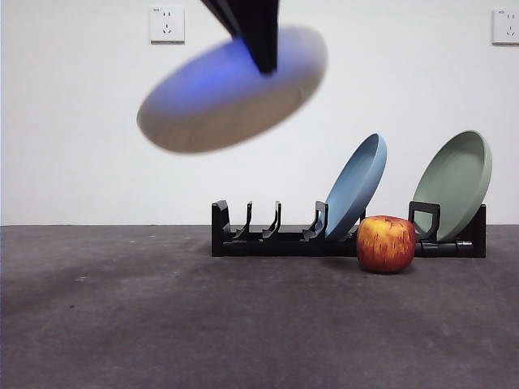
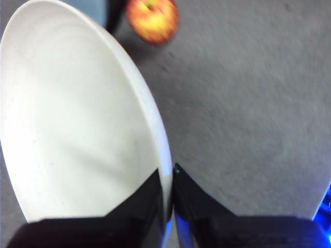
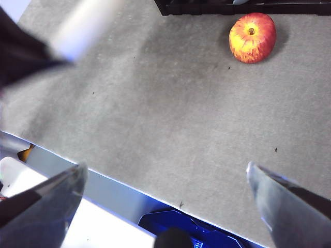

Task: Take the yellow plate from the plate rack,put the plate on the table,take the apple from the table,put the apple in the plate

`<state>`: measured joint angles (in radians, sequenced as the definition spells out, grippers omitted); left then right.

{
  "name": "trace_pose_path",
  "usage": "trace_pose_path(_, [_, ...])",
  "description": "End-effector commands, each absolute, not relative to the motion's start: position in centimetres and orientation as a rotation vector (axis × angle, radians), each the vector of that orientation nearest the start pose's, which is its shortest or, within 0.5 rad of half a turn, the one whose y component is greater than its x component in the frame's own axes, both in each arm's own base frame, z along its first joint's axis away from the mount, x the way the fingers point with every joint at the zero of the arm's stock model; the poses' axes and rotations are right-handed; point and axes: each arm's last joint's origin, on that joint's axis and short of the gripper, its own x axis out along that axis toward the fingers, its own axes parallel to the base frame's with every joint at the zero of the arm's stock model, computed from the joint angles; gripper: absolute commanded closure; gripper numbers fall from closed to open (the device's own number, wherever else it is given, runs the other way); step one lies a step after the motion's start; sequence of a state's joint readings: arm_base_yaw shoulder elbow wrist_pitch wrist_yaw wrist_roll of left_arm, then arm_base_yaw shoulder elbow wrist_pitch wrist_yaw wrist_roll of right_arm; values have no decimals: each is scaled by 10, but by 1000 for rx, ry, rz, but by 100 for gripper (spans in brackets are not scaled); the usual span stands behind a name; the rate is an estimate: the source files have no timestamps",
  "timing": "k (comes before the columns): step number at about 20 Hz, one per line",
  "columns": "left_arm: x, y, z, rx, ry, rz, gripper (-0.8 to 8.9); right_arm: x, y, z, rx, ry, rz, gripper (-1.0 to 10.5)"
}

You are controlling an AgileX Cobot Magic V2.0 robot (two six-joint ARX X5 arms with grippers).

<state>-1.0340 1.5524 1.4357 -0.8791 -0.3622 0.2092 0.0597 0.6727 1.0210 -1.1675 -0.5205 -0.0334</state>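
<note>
The yellow plate (image 1: pixel 231 93) hangs tilted in the air, high and left of the plate rack (image 1: pixel 276 239), blurred by motion. My left gripper (image 1: pixel 261 57) is shut on its rim; the left wrist view shows the cream plate (image 2: pixel 77 124) pinched between my two black jaws (image 2: pixel 168 194). The apple (image 1: pixel 386 243) sits on the table (image 1: pixel 162 324) just in front of the rack, and also shows as the apple (image 3: pixel 252 37) in the right wrist view. My right gripper (image 3: pixel 165 181) hovers open over the table's near edge, well away from the apple.
A blue plate (image 1: pixel 357 185) and a sage-green plate (image 1: pixel 458 182) lean in the rack's right slots. Two wall sockets (image 1: pixel 166 24) are on the white wall behind. A blurred strip of the lifted plate (image 3: pixel 83 23) crosses the right wrist view.
</note>
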Motion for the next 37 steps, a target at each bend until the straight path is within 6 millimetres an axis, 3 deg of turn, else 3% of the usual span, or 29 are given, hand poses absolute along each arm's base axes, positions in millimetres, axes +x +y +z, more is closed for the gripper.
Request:
trace_pose_path(1, [169,-277,282,921,737,-683,820,85,20,340,164,806,558,258])
trace_pose_path(6, [164,-293,224,1007,728,-668,820,84,20,339,167,819,557,258])
trace_pose_path(11, [159,-305,182,1062,757,-686,820,84,20,339,167,819,557,258])
trace_pose_path(17, [154,-319,158,1093,746,-693,821,84,20,339,166,819,557,258])
trace_pose_path(20, [153,-320,155,1074,773,-735,807,85,20,339,166,820,557,258])
trace_pose_path(23, [153,-320,155,1072,781,-742,660,85,20,339,166,820,557,258])
trace_pose_path(25, [153,-320,155,1072,781,-741,618,85,20,339,166,820,557,258])
trace_pose_path(28, [153,-319,161,1064,766,-734,618,85,20,339,166,820,557,258])
trace_pose_path(30, [151,-315,177,1026,744,-731,618,86,20,340,164,811,557,258])
trace_pose_path(34, [141,-293,240,828,649,-723,618,105,21,344,162,749,554,256])
trace_pose_path(37, [124,-261,301,571,556,-795,619,137,24,343,176,714,552,254])
